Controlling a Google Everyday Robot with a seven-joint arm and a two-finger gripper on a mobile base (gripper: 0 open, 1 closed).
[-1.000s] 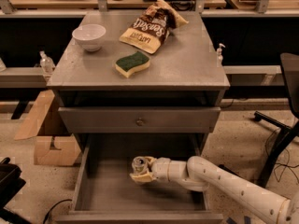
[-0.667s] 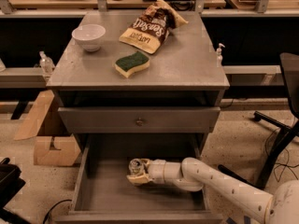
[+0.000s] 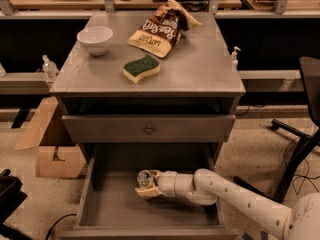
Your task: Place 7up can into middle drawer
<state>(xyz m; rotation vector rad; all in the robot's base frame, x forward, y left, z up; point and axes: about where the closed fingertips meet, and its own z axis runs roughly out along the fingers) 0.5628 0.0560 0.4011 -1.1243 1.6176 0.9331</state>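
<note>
The middle drawer (image 3: 100, 209) is pulled open below the cabinet, a wide grey box with tall side walls. My gripper (image 3: 145, 185) reaches in from the right on a white arm and is opening around the 7up can (image 3: 144, 178). Only the can's shiny silver top and a bit of pale side show between the fingers. The can is inside the drawer, low by its floor near the middle.
On the cabinet top (image 3: 200, 69) are a white bowl (image 3: 95, 39), a brown-and-yellow chip bag (image 3: 161, 29) and a green-and-yellow sponge (image 3: 141, 68). The shut drawer front with a round knob (image 3: 148, 130) sits above. Cardboard boxes (image 3: 55, 159) stand left, a chair base (image 3: 295, 149) right.
My gripper with the can has moved a little to the left inside the drawer.
</note>
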